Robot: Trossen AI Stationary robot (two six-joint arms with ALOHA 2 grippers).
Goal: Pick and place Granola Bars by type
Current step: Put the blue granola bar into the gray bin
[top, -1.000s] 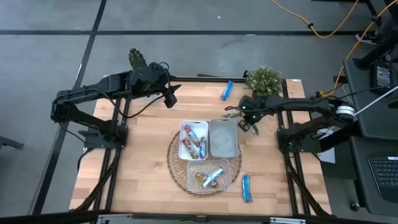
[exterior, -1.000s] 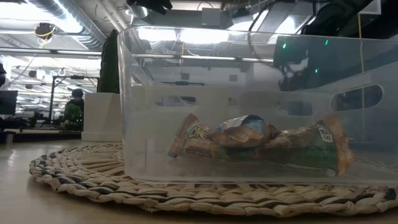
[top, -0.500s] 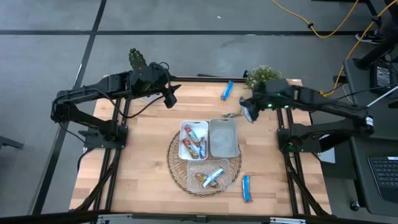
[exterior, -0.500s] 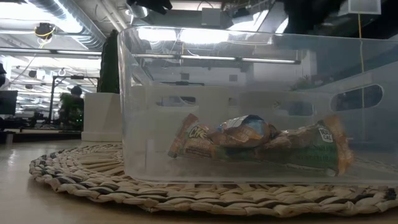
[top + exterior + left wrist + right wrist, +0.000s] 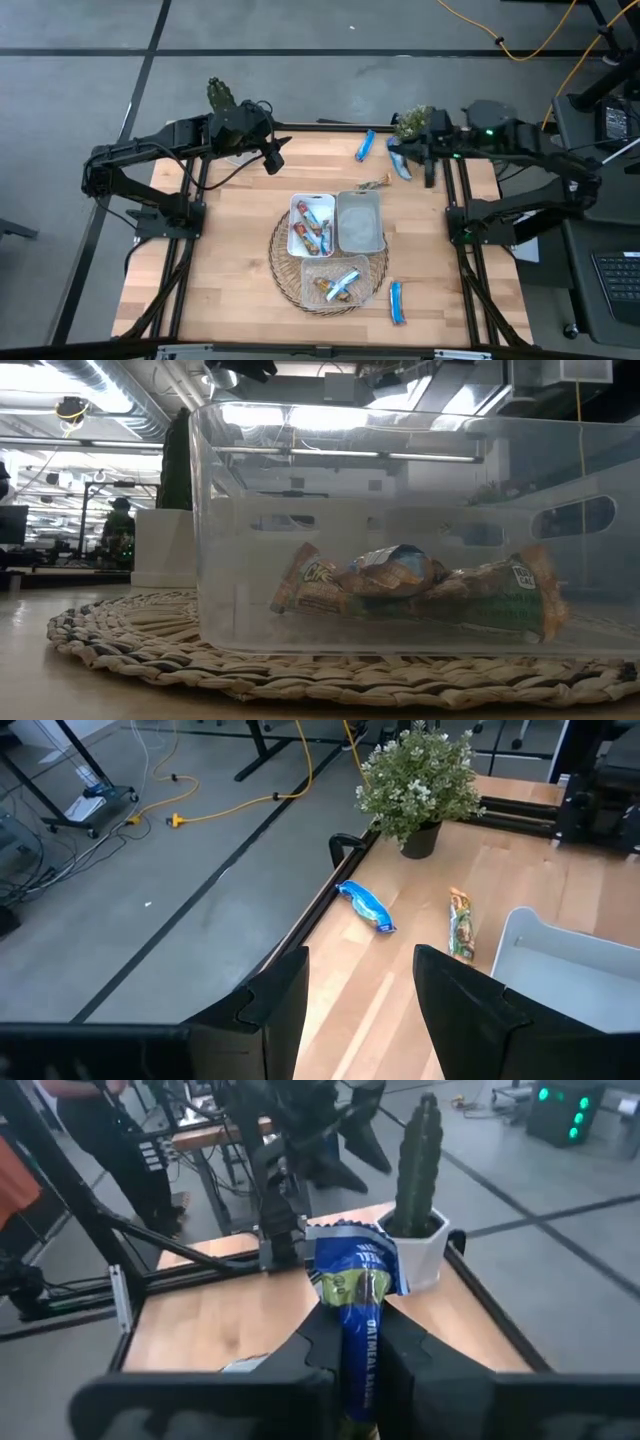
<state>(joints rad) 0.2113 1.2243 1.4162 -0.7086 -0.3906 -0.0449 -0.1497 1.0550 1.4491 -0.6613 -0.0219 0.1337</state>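
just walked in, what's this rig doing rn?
Sorting granola bars into trays. The right hand is shut on a blue bar, held above the table's far right by the plant. The left hand waits at the far left. Three trays sit on a woven mat; loose bars remain.

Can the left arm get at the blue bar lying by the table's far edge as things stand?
Probably yes. The left gripper is open and empty, and bare table lies between it and the blue bar. The right gripper, shut on another bar, hovers close by, though.
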